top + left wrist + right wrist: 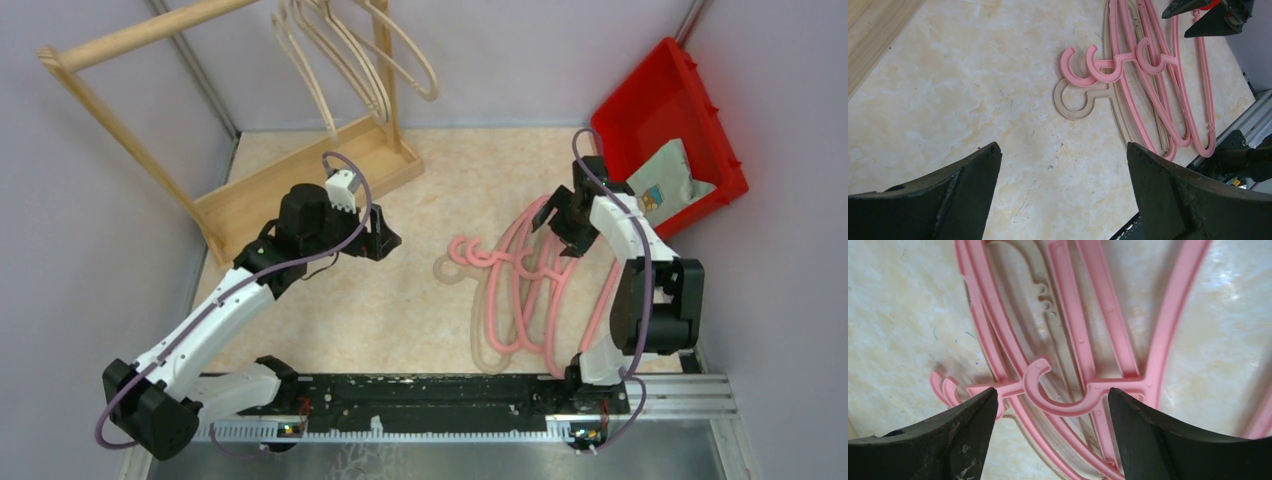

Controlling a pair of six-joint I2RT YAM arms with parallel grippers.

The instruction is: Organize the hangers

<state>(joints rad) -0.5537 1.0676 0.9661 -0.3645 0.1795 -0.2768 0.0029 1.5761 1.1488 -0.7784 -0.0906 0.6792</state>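
Note:
A pile of pink hangers (520,290) lies on the table right of centre, with one beige hanger (478,330) under them, its hook (1073,102) pointing left. Several beige hangers (345,55) hang on the wooden rack (130,35) at the back. My right gripper (556,222) is open, hovering over the top of the pile; in its wrist view a pink hook (1058,395) lies between its fingertips. My left gripper (385,235) is open and empty over bare table, left of the pile. The pile also shows in the left wrist view (1148,75).
The rack's wooden base (300,180) lies at the back left. A red bin (640,110) holding a packet (665,180) stands tilted at the back right. A black rail (420,395) runs along the near edge. Pale grey walls enclose the table.

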